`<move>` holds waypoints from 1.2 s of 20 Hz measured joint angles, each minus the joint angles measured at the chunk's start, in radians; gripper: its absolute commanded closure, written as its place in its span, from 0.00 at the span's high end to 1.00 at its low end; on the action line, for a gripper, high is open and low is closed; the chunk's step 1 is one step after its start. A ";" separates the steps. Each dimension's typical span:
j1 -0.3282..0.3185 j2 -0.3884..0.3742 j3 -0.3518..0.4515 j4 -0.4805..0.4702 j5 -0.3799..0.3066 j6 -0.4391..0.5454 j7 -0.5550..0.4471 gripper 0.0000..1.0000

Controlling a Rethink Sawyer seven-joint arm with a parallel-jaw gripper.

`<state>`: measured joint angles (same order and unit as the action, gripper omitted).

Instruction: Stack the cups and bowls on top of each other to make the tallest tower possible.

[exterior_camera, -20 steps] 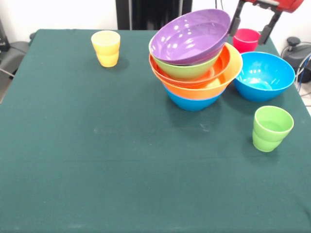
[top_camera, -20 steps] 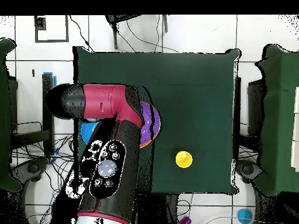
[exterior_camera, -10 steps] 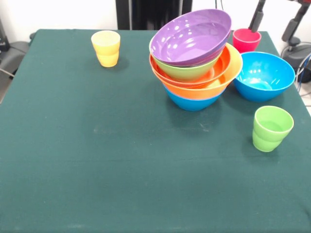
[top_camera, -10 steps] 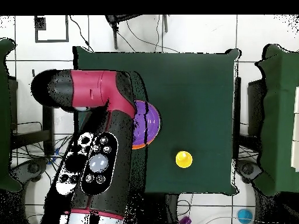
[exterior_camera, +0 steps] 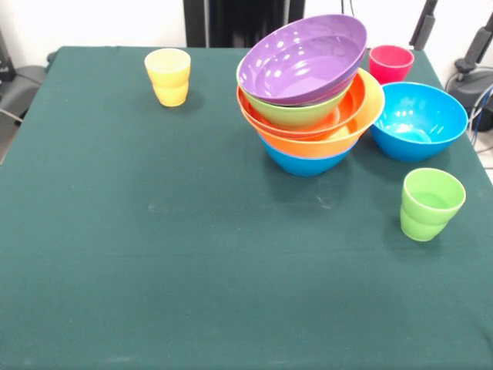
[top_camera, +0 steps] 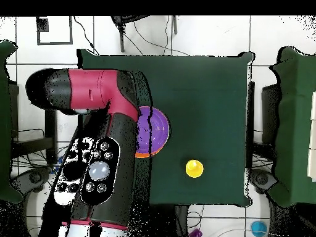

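The tower (exterior_camera: 308,100) leans right of the table's middle: a blue bowl (exterior_camera: 304,163) lowest, then yellow-orange (exterior_camera: 327,143), orange-red (exterior_camera: 353,99), lime green (exterior_camera: 296,116) and a tilted purple bowl (exterior_camera: 300,55) on top. A separate blue bowl (exterior_camera: 418,119) stands to its right. The red-pink cup (exterior_camera: 390,62) is behind that bowl, the light green cup (exterior_camera: 430,203) in front of it, and the yellow cup (exterior_camera: 168,75) at the far left. My gripper (exterior_camera: 454,31) hangs open at the top right edge, above and right of the red-pink cup, holding nothing. In the overhead view the arm (top_camera: 99,142) hides the gripper; the purple bowl (top_camera: 155,129) and yellow cup (top_camera: 194,168) show.
The dark green tablecloth (exterior_camera: 192,254) covers the table. A black stand with cables (exterior_camera: 470,81) sits just off the right edge. In the overhead view, dark green chairs or tables (top_camera: 296,123) flank both sides.
The gripper has risen and moved right, away from the red-pink cup, until only its fingers show at the top edge. In the overhead view the arm has swung left, uncovering more of the purple bowl.
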<state>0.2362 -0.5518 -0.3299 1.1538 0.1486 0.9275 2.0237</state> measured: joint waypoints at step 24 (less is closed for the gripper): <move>0.039 0.074 -0.020 0.000 0.005 0.000 0.001 1.00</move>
<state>0.2750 -0.4782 -0.3495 1.1535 0.1537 0.9275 2.0249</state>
